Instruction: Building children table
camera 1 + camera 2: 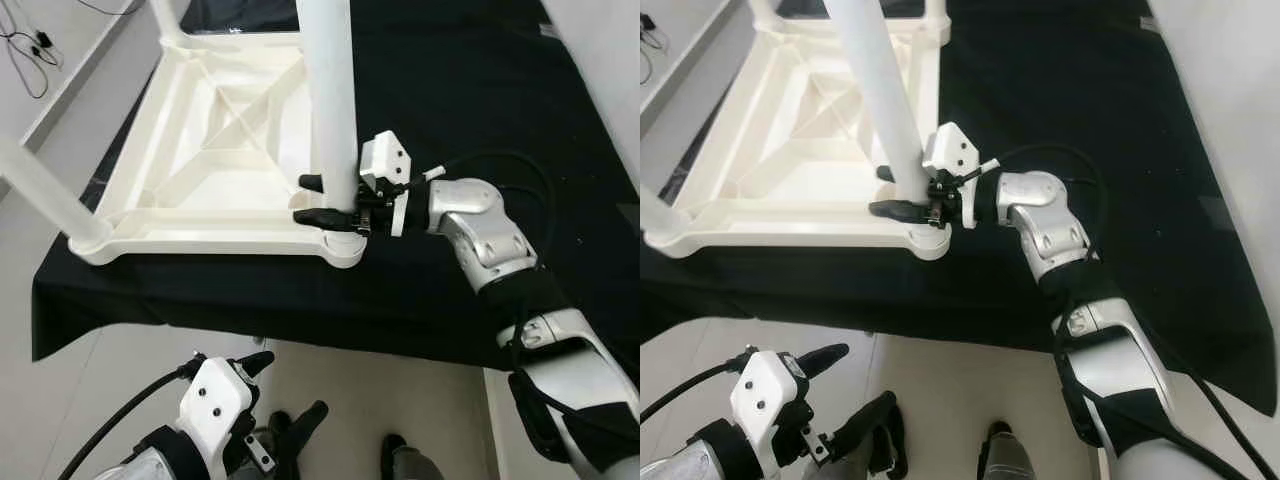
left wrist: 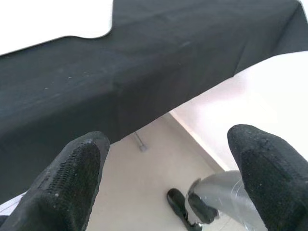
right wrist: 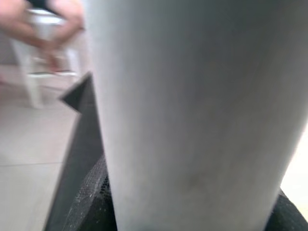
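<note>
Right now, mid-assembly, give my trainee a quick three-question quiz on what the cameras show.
1. True or false: the right gripper is shut on the table leg.
2. Which way does the white tabletop lie on the black cloth: A) underside up, B) underside down, C) on its edge?
3. Fill in: the left gripper hangs in front of the table's near edge with its fingers ____.

Key: 1 true; 2 A; 3 open.

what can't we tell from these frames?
- Table leg in the right gripper: top cut off by the head views' edge.
- Whether that leg is fully seated in its corner socket: the fingers hide the joint.
- Right wrist view: background blurred, leg up close.
</note>
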{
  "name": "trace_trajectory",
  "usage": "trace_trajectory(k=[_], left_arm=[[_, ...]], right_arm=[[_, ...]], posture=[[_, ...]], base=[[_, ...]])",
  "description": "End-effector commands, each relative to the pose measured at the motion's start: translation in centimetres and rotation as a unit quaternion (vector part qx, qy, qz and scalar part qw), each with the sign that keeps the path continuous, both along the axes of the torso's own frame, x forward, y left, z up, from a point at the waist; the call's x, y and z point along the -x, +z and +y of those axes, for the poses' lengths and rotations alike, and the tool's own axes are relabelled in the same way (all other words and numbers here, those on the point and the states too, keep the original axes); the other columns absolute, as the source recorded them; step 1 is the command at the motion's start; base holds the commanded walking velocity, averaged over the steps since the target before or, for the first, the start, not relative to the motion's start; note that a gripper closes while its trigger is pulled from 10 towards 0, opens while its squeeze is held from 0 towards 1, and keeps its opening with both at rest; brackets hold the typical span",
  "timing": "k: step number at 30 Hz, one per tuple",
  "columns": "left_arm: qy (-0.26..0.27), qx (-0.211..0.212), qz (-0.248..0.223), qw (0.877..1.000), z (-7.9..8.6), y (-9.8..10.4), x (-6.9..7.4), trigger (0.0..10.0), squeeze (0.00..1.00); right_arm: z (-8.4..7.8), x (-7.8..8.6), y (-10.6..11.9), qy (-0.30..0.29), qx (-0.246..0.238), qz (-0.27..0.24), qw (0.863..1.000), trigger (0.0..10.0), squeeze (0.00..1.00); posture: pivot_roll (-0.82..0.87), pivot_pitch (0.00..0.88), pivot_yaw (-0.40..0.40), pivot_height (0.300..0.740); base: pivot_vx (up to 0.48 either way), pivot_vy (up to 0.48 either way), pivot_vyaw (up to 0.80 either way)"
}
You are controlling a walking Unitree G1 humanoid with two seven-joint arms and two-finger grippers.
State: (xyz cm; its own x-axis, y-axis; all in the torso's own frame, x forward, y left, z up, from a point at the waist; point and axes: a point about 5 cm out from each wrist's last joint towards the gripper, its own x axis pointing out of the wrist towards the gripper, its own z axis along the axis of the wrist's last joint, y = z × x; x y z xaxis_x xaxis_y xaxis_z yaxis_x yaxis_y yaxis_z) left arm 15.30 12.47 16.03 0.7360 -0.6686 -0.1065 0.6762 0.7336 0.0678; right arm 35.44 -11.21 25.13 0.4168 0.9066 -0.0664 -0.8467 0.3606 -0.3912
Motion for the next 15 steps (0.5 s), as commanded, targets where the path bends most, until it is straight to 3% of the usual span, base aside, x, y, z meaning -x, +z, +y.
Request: trace_trajectory(k=[1, 3, 6, 8, 9, 10, 13, 15], left_arm=[[0.005, -0.003, 0.011, 1.000, -0.1, -0.7, 0.0, 10.0, 0.00], [0.005, -0.003, 0.011, 1.000, -0.1, -0.7, 0.0, 10.0, 0.00], [0.007, -0.001, 0.007, 1.000, 0.0, -0.7, -0.3, 10.0, 0.00], [0.007, -0.001, 0.007, 1.000, 0.0, -0.7, -0.3, 10.0, 0.00], [0.008, 0.000, 0.006, 1.000, 0.0, -0.7, -0.4, 10.0, 0.00], [0.008, 0.000, 0.006, 1.000, 0.0, -0.7, -0.4, 10.0, 0.00], [0.007, -0.002, 0.003, 1.000, 0.1, -0.7, -0.7, 10.0, 0.00], [0.007, -0.003, 0.002, 1.000, 0.1, -0.8, -0.8, 10.0, 0.00]], right_arm=[[-0.7, 1.3, -4.7, -0.062, 0.033, 0.100, 0.993, 10.0, 0.00], [-0.7, 1.8, -5.2, -0.075, 0.030, 0.108, 0.991, 10.0, 0.00], [-0.7, 4.2, -8.2, -0.219, -0.007, 0.157, 0.963, 10.0, 0.00], [-0.7, 4.2, -8.2, -0.219, -0.007, 0.157, 0.963, 10.0, 0.00], [-0.6, 4.7, -8.8, -0.259, -0.020, 0.167, 0.951, 10.0, 0.00], [-0.6, 4.7, -8.8, -0.259, -0.020, 0.167, 0.951, 10.0, 0.00], [0.3, 4.9, -9.2, -0.337, -0.065, 0.176, 0.923, 10.0, 0.00], [0.8, 5.0, -9.1, -0.348, -0.083, 0.179, 0.917, 10.0, 0.00]], posture=[[0.05, 0.319, -0.010, 0.740], [0.05, 0.319, -0.010, 0.740], [0.04, 0.318, -0.016, 0.740], [0.04, 0.318, -0.016, 0.740], [0.03, 0.315, -0.011, 0.740], [0.03, 0.315, -0.011, 0.740], [0.04, 0.306, -0.008, 0.740], [0.04, 0.302, -0.005, 0.740]], base=[[0.000, 0.000, 0.00], [0.000, 0.000, 0.00], [0.000, 0.000, 0.00], [0.000, 0.000, 0.00], [0.000, 0.000, 0.00], [0.000, 0.000, 0.00], [0.000, 0.000, 0.00], [0.000, 0.000, 0.00]])
